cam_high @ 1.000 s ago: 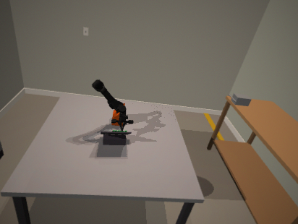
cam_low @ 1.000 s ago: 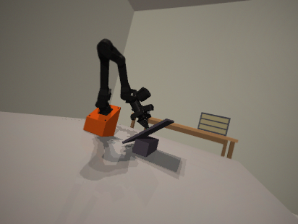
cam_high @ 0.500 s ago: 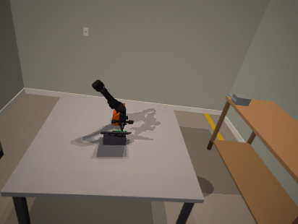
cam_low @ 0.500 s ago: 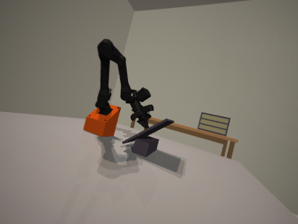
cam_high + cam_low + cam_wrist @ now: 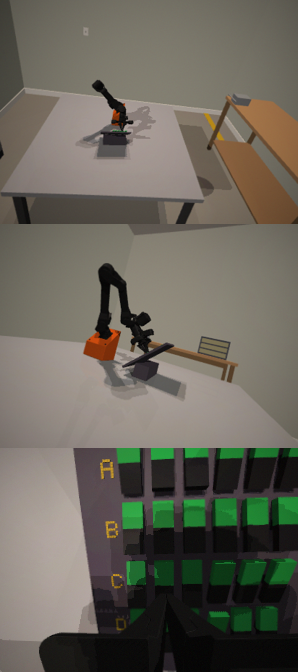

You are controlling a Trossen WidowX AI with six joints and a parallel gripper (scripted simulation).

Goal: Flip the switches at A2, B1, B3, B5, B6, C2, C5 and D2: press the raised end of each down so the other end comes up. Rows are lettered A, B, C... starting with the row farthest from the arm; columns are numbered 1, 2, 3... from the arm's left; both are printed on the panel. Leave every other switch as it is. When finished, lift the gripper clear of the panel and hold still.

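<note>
The tilted dark panel (image 5: 105, 133) (image 5: 159, 350) (image 5: 95, 540) carries rows of rocker switches with green far halves and black near halves. My gripper (image 5: 122, 129) (image 5: 147, 351) (image 5: 165, 599) is shut and empty, its tips low over row C, at the near half of switch C2 (image 5: 164, 573) and beside C3 (image 5: 192, 572). A2 (image 5: 162, 453), B1 (image 5: 132, 515), B3 (image 5: 194, 514), B5 (image 5: 256, 511), B6 (image 5: 287, 510) and C5 (image 5: 251, 572) show in the wrist view. D2 is mostly hidden behind the fingers. Which ends are raised is hard to tell. Whether the tips touch a switch is unclear.
The panel rests on a dark block (image 5: 115, 139) (image 5: 145, 371) on the table (image 5: 152, 173) (image 5: 72, 397). The orange arm base (image 5: 116, 118) (image 5: 101, 348) stands behind it. A wooden shelf (image 5: 267, 123) (image 5: 188, 354) stands off to the side.
</note>
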